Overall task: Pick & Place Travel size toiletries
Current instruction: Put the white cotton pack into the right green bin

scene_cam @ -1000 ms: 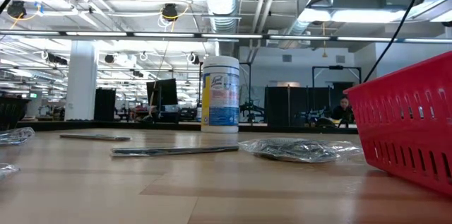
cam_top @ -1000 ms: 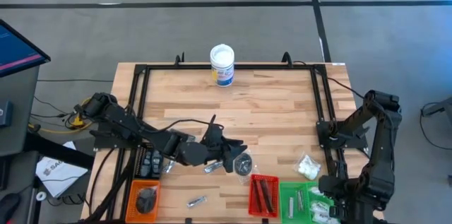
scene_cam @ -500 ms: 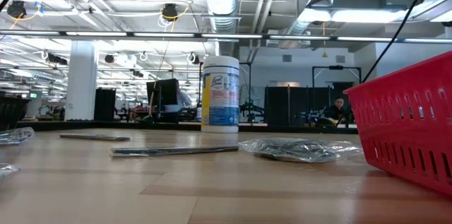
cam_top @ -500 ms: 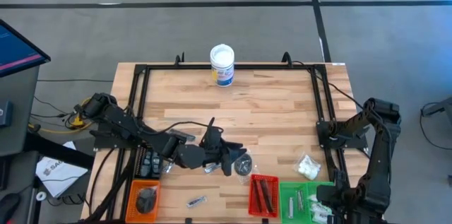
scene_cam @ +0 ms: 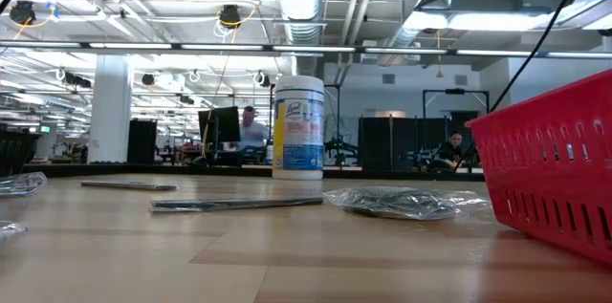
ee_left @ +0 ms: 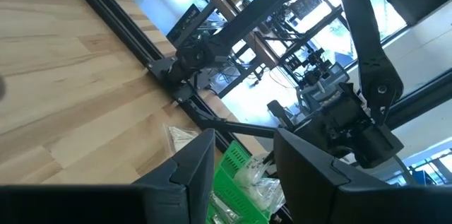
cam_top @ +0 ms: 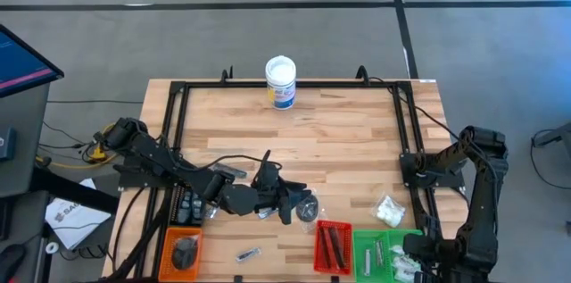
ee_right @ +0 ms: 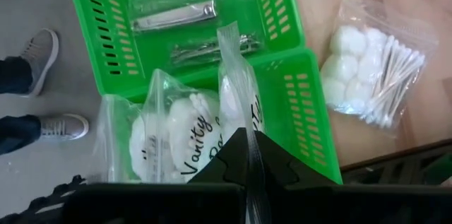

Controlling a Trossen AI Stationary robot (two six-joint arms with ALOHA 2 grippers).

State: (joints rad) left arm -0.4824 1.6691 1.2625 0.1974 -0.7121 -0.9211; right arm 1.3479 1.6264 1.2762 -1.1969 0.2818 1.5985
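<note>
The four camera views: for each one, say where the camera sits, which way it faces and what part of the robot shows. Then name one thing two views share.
High: overhead, facing down on table and both arms.
Low: at tabletop height, facing white tub; no arm shows.
Left wrist: faces across the table, past left gripper, open, to the right arm.
Right wrist: faces down on green tray; right gripper pinches a clear packet.
Shared: the tub, high and low.

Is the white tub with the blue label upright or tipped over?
Upright. The white tub stands on its base on the table, label readable; the high view shows its round top.
</note>
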